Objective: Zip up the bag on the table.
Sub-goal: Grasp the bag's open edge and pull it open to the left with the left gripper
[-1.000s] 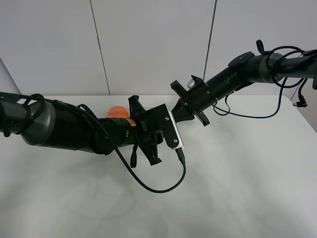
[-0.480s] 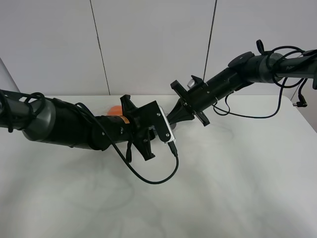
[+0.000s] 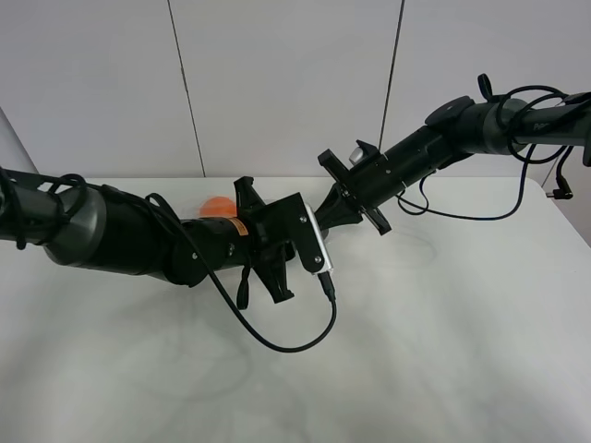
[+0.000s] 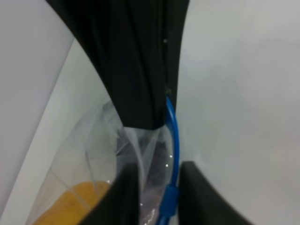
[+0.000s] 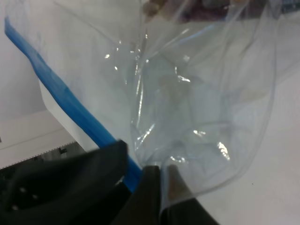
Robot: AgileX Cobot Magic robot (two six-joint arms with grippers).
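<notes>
The bag (image 4: 93, 154) is clear plastic with a blue zip strip (image 4: 171, 140) and lies on the white table (image 3: 443, 351). In the high view both arms hide almost all of it, and only an orange fruit (image 3: 219, 207) shows. My left gripper (image 4: 159, 197) has its fingers close on either side of the zip strip, by the slider. The orange fruit (image 4: 65, 201) shows through the film beside them. My right gripper (image 5: 161, 187) is shut on the bag's clear film next to the zip strip (image 5: 70, 103), and it faces the left gripper at the middle of the table (image 3: 325, 220).
A black cable (image 3: 277, 337) loops from the left wrist down onto the table in front. The right arm (image 3: 443, 138) reaches in from the upper right, trailing cables. A white panelled wall (image 3: 277, 83) stands behind the table.
The left wrist swung a little to the left and has come back to the right, staying at the bag. The right arm has not moved.
</notes>
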